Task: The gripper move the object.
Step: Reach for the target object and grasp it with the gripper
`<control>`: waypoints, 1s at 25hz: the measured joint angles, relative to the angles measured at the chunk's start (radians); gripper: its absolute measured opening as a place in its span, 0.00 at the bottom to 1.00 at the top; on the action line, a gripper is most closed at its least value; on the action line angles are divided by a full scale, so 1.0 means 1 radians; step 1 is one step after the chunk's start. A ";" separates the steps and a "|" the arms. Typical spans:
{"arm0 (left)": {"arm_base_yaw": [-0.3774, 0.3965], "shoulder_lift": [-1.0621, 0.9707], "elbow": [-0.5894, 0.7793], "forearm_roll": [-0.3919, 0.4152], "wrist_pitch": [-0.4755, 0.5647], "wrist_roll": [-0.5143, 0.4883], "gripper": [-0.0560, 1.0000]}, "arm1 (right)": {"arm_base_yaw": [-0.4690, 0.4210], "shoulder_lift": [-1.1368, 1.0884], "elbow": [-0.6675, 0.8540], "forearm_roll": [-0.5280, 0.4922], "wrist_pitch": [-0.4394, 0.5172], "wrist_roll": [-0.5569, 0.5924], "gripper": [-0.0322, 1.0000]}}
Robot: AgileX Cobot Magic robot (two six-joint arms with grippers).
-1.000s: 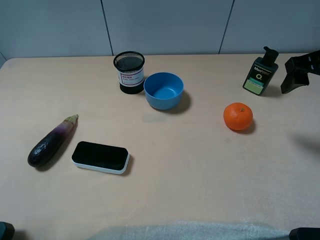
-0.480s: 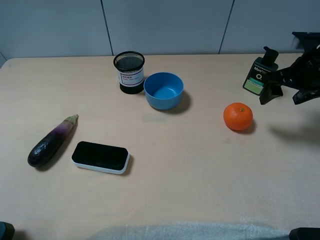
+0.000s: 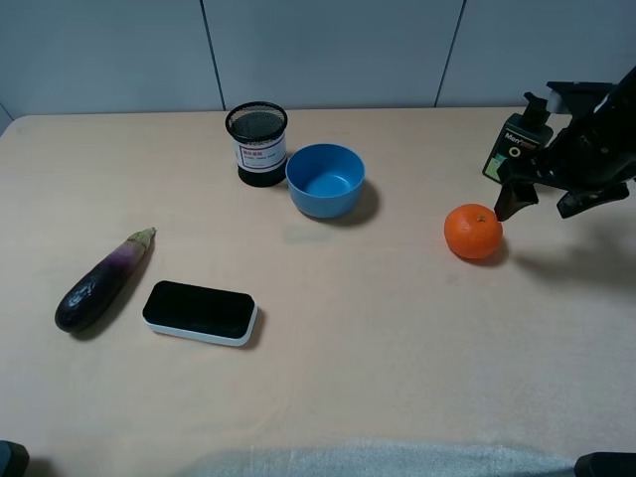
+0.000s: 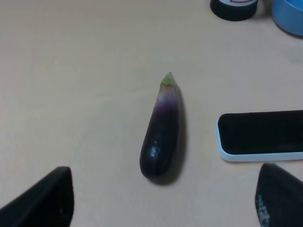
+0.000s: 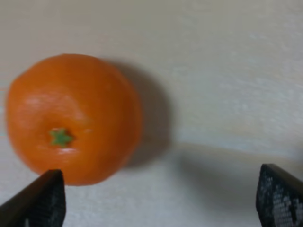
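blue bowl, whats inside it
Nothing shows inside the blue bowl: only its bare blue floor and far inner wall. The near inner wall is hidden behind its own rim, so something small tucked there could not be seen.

Matt table, shiny fruit skins.
The black pads [image 5: 280,196] of my right gripper [image 5: 161,201] look finely dimpled; the round orange mandarin [image 5: 71,118] has a waxy, faintly pitted peel; the beige tabletop [image 3: 397,338] is smooth and matt, the purple eggplant [image 4: 162,137] glossy, the blue plastic bowl [image 3: 323,204] satiny, the black pen cup [image 3: 257,139] wire mesh.
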 joint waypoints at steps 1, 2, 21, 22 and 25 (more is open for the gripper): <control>0.000 0.000 0.000 0.000 0.000 0.000 0.79 | 0.016 0.000 0.000 0.000 -0.001 0.000 0.62; 0.000 0.000 0.000 0.000 0.000 0.000 0.79 | 0.029 0.000 0.000 0.000 -0.001 0.000 0.62; 0.000 0.000 0.000 0.000 0.000 0.000 0.79 | 0.239 0.039 0.000 -0.001 -0.030 0.000 0.62; 0.000 0.000 0.000 0.000 0.000 0.000 0.79 | 0.239 0.051 0.000 -0.004 -0.030 0.000 0.62; 0.000 0.000 0.000 0.000 0.000 0.000 0.79 | 0.239 0.079 -0.005 -0.028 -0.029 0.000 0.62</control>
